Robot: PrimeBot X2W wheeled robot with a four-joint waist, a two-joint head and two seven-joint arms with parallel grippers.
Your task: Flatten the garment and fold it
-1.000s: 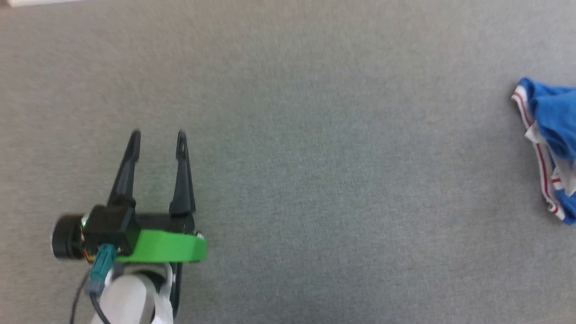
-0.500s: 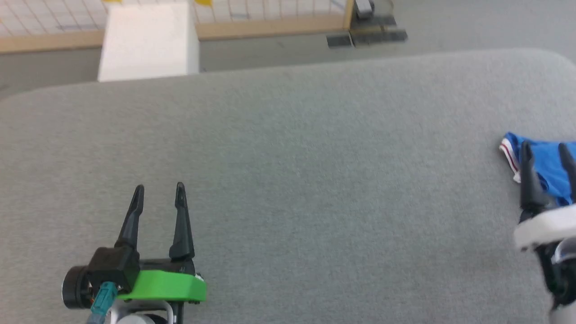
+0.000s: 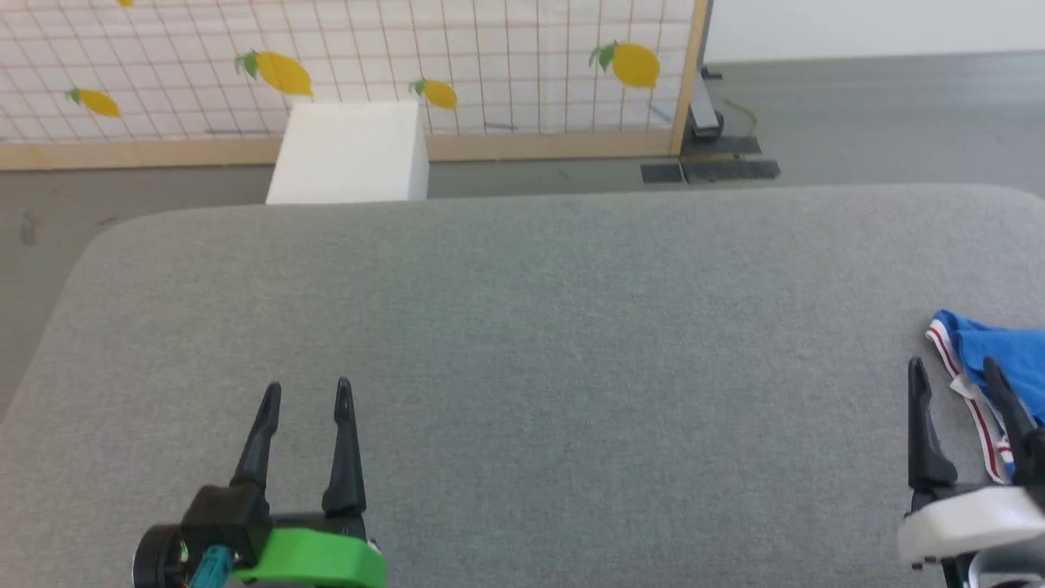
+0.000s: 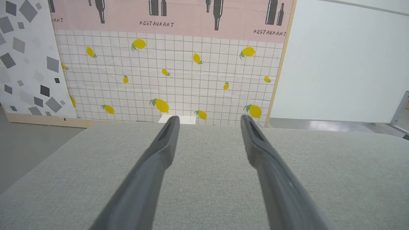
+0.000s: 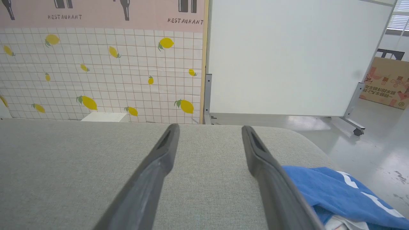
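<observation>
Fingers (image 3: 344, 445) of the left gripper (image 3: 308, 386) stand spread apart with nothing between them in the head view, hanging over the near left part of the grey table (image 3: 531, 327). The right gripper (image 3: 952, 365) is likewise spread and grasps nothing. It is over the table's near right part, with its outer finger crossing in front of the garment (image 3: 1000, 347). The garment lies crumpled at the table's right side, blue with white, red-striped trim, and runs out of the picture. Beyond the table's far edge stand a white box (image 3: 347, 155) and a lemon-print screen (image 3: 490, 57).

In the left wrist view, the left gripper's two dark fingers splay wide above the table's grey cloth and point at its far edge. The top of the white box peeps over that edge.

In the right wrist view, the right gripper's fingers are equally wide apart and hold nothing. The garment lies on the table just beside the right-hand finger, toward the table's rounded right corner. Whether finger and cloth touch cannot be told. A white panel (image 5: 281, 60) on a wheeled stand rises past the table's far right.
</observation>
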